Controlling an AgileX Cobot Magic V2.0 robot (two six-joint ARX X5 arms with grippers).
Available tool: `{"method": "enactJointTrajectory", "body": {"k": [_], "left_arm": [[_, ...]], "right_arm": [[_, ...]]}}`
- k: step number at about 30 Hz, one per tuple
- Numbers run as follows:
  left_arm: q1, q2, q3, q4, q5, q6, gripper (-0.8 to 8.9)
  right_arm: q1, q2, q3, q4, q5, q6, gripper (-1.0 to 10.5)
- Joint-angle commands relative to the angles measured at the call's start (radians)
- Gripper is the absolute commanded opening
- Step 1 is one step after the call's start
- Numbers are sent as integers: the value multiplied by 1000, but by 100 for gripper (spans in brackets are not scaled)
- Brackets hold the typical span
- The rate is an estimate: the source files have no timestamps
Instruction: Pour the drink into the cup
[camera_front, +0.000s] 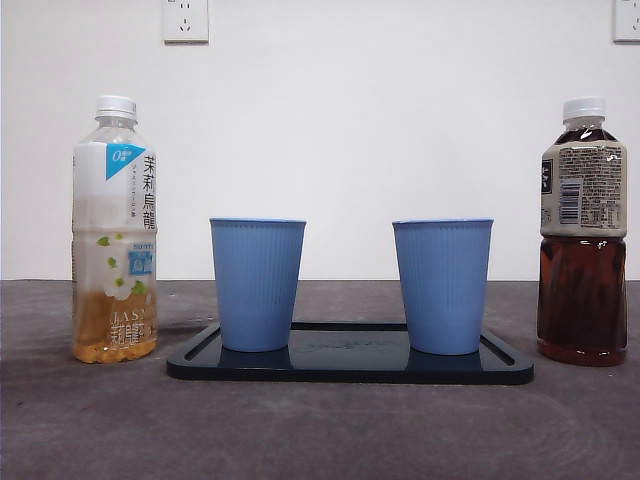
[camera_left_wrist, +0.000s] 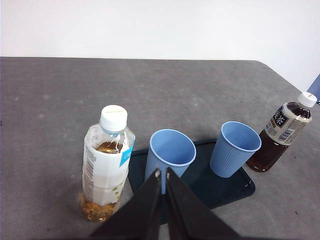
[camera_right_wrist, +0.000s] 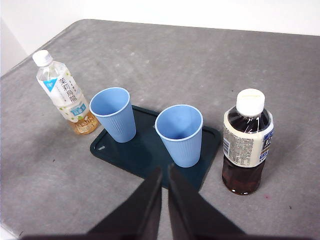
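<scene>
Two blue cups, one (camera_front: 257, 284) at nine o'clock and one (camera_front: 442, 286) at three, stood upright on the dark tray (camera_front: 350, 367) at the bench's (camera_front: 320, 430) centre. The pale tea bottle (camera_front: 114, 232) stood capped beyond the nine o'clock cup, the dark tea bottle (camera_front: 583, 232) beyond the other. My left gripper (camera_left_wrist: 161, 173) and right gripper (camera_right_wrist: 164, 168) hung above, jaws nearly closed, holding nothing.

A: Where is the left tool (camera_left_wrist: 162, 173)?

B: Raised above the desk (camera_left_wrist: 50, 100), looking down at a slant. Its two black jaws lie pressed together, tips nearly touching, with nothing between them.

A: And the right tool (camera_right_wrist: 165, 170)?

B: Much the same: held high over the desk, jaws drawn close with only a thin slit between them, gripping nothing.

A: Does either arm show in the front view?

B: No, neither one.
</scene>
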Motion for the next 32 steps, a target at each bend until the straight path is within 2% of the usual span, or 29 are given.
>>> {"method": "enactJointTrajectory", "body": {"k": [1, 6, 8, 12, 15, 18, 20, 23, 28, 32], "left_arm": [[-5, 3, 11, 11, 2, -10, 10], [-1, 0, 4, 8, 1, -10, 10], [36, -13, -19, 39, 1, -9, 10], [159, -100, -178, 197, 25, -1, 10], [268, -186, -337, 297, 21, 70, 11], [337, -262, -488, 304, 21, 146, 11], [361, -306, -567, 305, 21, 150, 11], [401, -372, -660, 311, 21, 198, 10], [474, -486, -779, 365, 21, 189, 10], [501, -481, -836, 473, 21, 190, 11]], "right_arm": [[5, 3, 21, 11, 0, 13, 17], [5, 3, 21, 11, 0, 13, 17], [5, 3, 21, 11, 0, 13, 17], [5, 3, 21, 11, 0, 13, 17], [5, 3, 21, 11, 0, 13, 17], [5, 3, 21, 11, 0, 13, 17], [5, 3, 21, 11, 0, 13, 17], [5, 3, 21, 11, 0, 13, 17], [5, 3, 21, 11, 0, 13, 17], [5, 3, 21, 11, 0, 13, 17]]}}
